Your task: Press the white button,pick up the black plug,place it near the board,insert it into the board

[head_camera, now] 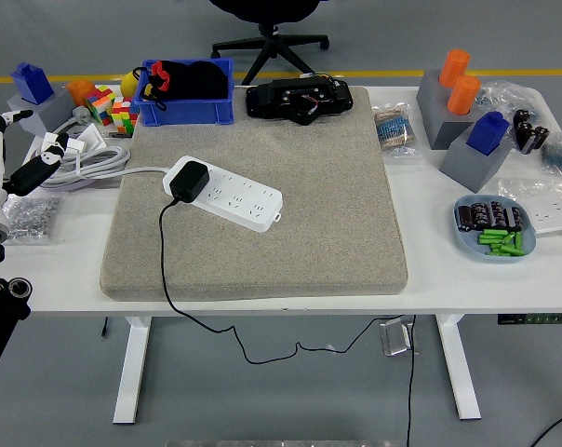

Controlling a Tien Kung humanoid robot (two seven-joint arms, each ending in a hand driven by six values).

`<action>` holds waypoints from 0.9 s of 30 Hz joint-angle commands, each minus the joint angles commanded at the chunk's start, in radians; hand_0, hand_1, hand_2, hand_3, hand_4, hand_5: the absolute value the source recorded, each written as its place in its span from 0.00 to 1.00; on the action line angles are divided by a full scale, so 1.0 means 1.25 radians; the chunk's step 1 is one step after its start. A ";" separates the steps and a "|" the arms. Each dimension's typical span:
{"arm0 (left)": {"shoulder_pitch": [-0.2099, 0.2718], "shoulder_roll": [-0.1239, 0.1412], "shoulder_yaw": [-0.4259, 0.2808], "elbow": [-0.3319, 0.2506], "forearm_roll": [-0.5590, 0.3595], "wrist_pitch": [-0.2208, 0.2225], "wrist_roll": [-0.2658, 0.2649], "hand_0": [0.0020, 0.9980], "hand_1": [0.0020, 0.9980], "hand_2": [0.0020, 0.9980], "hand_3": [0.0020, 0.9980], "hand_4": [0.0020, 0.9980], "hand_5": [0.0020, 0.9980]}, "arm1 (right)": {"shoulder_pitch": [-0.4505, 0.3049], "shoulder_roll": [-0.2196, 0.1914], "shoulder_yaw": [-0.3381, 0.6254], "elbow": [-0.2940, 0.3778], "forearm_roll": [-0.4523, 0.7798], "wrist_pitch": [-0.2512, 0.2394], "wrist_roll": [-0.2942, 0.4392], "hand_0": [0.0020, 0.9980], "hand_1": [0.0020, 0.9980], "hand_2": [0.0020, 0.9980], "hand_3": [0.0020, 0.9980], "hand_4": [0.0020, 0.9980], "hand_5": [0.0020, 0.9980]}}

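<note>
While only the head view is on record, noted in order from left to right. Left hand (20,149) at the far-left edge of the table (430,279), well apart from the work area; white thumb and one dark finger seen spread, nothing held, so read as relaxed and empty. Right hand not in view.

Grey mat (300,214) covering the middle of the table. White power strip (227,194), taken as the board, lying diagonally on the left half of the mat, white cable running off to the left. Black plug (186,180) seated in the strip's left-end socket, its black cord (165,270) trailing toward the near edge and dropping off the table. Small hanging loop at the strip's right end; white button not made out, on or off position too small to read.

Clutter noted but not involved: blue bin (186,93) and black device (301,98) at the far side, coloured cubes (112,107) far left, blue dish (495,231) of small parts at right.

Progress, judged from layout: plug already sits in the board, matching the end state or an untouched start; cannot tell which. No hand near the button or the plug. If starting, all four steps remain: press, pick up, place beside, insert.
</note>
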 joint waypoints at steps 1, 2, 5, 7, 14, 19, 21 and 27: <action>-0.001 0.001 0.000 0.000 -0.001 0.000 -0.001 0.94 0.92 0.86 0.79 0.79 0.55 | 0.000 0.000 -0.001 -0.001 0.000 0.000 0.000 0.79 0.76 0.77 0.75 0.79 0.59; -0.002 0.001 0.000 -0.001 -0.001 0.001 -0.001 0.94 0.92 0.86 0.79 0.79 0.55 | 0.000 0.000 -0.001 -0.001 0.000 0.001 0.000 0.79 0.76 0.77 0.75 0.79 0.59; -0.005 0.002 0.001 -0.001 -0.001 0.001 -0.001 0.94 0.92 0.86 0.79 0.79 0.55 | 0.001 -0.001 -0.003 0.000 0.001 0.002 -0.001 0.79 0.76 0.77 0.75 0.79 0.59; -0.005 0.003 0.003 -0.001 -0.001 0.001 0.000 0.94 0.92 0.86 0.79 0.79 0.55 | 0.002 -0.001 -0.003 0.000 0.001 0.002 -0.001 0.79 0.76 0.77 0.75 0.79 0.59; -0.006 0.004 0.009 0.001 -0.001 -0.001 0.002 0.94 0.92 0.86 0.78 0.79 0.55 | 0.000 -0.003 -0.005 0.000 0.002 0.004 -0.003 0.79 0.76 0.77 0.75 0.79 0.59; -0.005 0.003 0.010 0.001 -0.001 -0.001 0.003 0.94 0.92 0.86 0.79 0.78 0.55 | -0.001 -0.001 -0.006 0.002 0.001 0.006 -0.004 0.79 0.76 0.77 0.75 0.79 0.59; -0.005 0.003 0.010 0.000 -0.001 0.000 0.002 0.94 0.92 0.86 0.79 0.78 0.55 | -0.001 0.000 -0.006 0.002 0.001 0.007 -0.005 0.79 0.76 0.77 0.75 0.79 0.59; 0.000 0.001 0.008 0.001 -0.002 0.000 0.002 0.94 0.92 0.86 0.78 0.78 0.56 | 0.000 -0.001 -0.003 0.003 0.000 0.008 -0.006 0.79 0.76 0.77 0.75 0.79 0.59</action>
